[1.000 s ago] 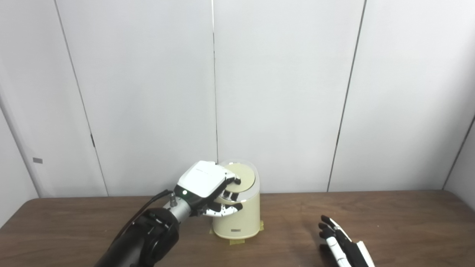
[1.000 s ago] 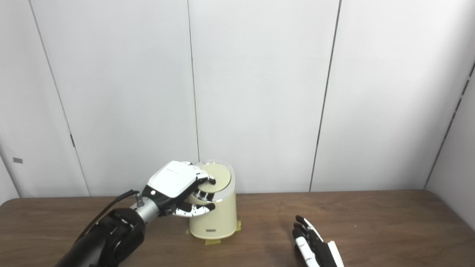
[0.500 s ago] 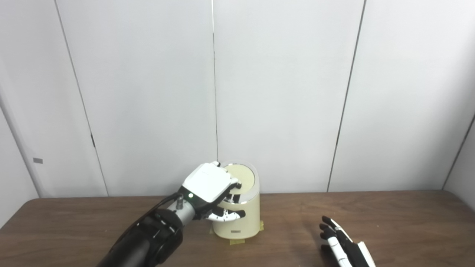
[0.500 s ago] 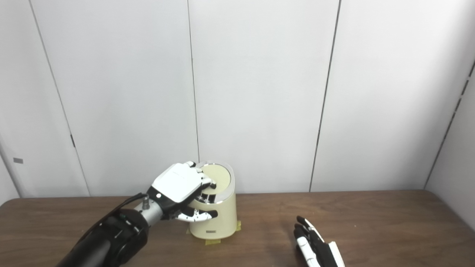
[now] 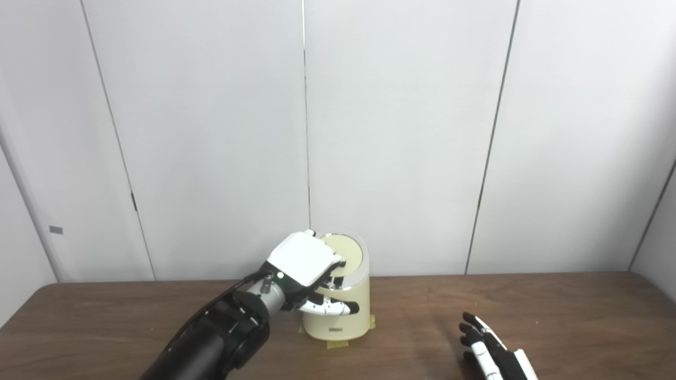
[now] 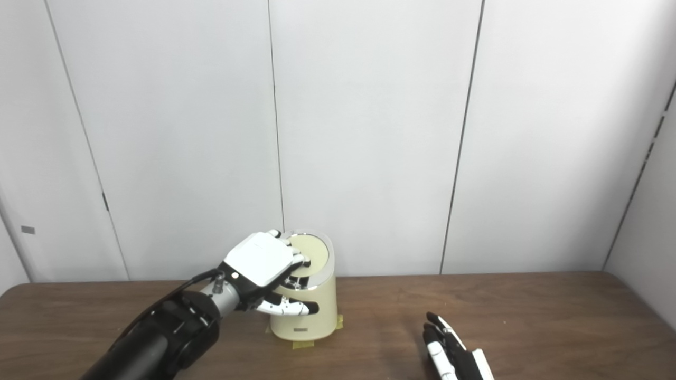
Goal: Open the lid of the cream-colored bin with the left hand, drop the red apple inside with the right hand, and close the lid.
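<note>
The left hand (image 5: 303, 264) sat just left of the middle of the frame, on top of the cream-colored bin (image 5: 338, 311). Its fingers (image 5: 338, 259) were curled down onto the lid (image 5: 347, 250) and its thumb (image 5: 338, 307) lay across the front of the bin, likely so it could press or pull the lid. The lid looked flat and closed. Tape (image 5: 338, 344) under the bin probably kept it from sliding on the desk (image 5: 105, 316).

The red apple was not anywhere in the frame, so it may well have been inside the bin already.

At the lower right, the right hand (image 6: 454, 353) was held above the desk with its fingers straight and a little apart, holding nothing, likely just waiting.
</note>
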Controlling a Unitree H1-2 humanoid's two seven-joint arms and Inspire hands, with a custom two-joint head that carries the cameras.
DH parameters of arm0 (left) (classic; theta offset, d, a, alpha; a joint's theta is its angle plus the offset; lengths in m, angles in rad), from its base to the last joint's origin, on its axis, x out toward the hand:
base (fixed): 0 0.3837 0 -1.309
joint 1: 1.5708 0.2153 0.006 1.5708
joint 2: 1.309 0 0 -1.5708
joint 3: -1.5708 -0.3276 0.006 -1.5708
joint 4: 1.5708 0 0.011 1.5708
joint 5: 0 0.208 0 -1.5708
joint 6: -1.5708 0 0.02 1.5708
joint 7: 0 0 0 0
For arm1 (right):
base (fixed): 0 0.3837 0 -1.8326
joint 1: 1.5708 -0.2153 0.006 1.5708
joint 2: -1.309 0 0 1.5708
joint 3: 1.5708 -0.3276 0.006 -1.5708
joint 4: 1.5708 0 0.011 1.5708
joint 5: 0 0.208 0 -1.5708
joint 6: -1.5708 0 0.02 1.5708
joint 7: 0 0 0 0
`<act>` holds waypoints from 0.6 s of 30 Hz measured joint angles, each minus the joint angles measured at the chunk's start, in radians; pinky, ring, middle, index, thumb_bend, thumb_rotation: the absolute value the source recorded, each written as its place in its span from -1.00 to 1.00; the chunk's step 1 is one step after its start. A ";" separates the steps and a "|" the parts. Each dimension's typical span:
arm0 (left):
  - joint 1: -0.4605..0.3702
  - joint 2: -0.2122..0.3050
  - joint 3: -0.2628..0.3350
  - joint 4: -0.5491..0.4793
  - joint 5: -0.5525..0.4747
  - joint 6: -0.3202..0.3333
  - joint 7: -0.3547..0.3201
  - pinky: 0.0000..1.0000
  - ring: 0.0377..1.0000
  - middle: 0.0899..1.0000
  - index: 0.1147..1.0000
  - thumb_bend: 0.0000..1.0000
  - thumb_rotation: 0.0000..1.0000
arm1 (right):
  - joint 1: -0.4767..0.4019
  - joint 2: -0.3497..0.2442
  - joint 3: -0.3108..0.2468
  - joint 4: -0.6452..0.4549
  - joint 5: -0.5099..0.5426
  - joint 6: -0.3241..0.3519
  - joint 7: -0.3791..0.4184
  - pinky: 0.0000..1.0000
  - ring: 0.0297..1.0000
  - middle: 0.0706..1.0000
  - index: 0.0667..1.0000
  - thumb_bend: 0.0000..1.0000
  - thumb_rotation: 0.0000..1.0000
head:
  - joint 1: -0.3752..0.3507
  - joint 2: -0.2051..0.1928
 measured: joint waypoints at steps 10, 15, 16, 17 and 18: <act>0.173 -0.040 0.234 -0.107 -0.070 0.045 0.242 0.32 0.52 0.56 0.60 -0.10 0.19 | -0.001 0.000 -0.005 -0.003 -0.008 0.001 -0.021 0.59 0.68 0.72 0.74 0.06 0.94 | -0.008 0.006; 0.185 -0.050 0.347 -0.228 -0.160 0.045 0.321 0.37 0.52 0.55 0.55 -0.15 -0.32 | -0.002 0.001 -0.001 -0.003 -0.010 0.002 -0.021 0.57 0.67 0.71 0.74 0.10 0.93 | -0.012 0.012; 0.197 -0.051 0.368 -0.252 -0.195 0.034 0.338 0.36 0.50 0.53 0.53 -0.16 -0.41 | -0.002 0.002 0.000 -0.003 -0.010 0.002 -0.021 0.57 0.67 0.71 0.74 0.10 0.92 | -0.012 0.012; 0.213 -0.050 0.381 -0.267 -0.214 0.026 0.354 0.33 0.50 0.52 0.52 -0.17 -0.43 | -0.002 0.002 0.000 -0.003 -0.010 0.002 -0.021 0.57 0.67 0.71 0.74 0.11 0.92 | -0.012 0.012; 0.233 -0.050 0.393 -0.280 -0.234 0.016 0.364 0.34 0.50 0.52 0.53 -0.18 -0.43 | -0.002 0.002 0.000 -0.003 -0.010 0.002 -0.021 0.57 0.67 0.71 0.74 0.12 0.92 | -0.012 0.012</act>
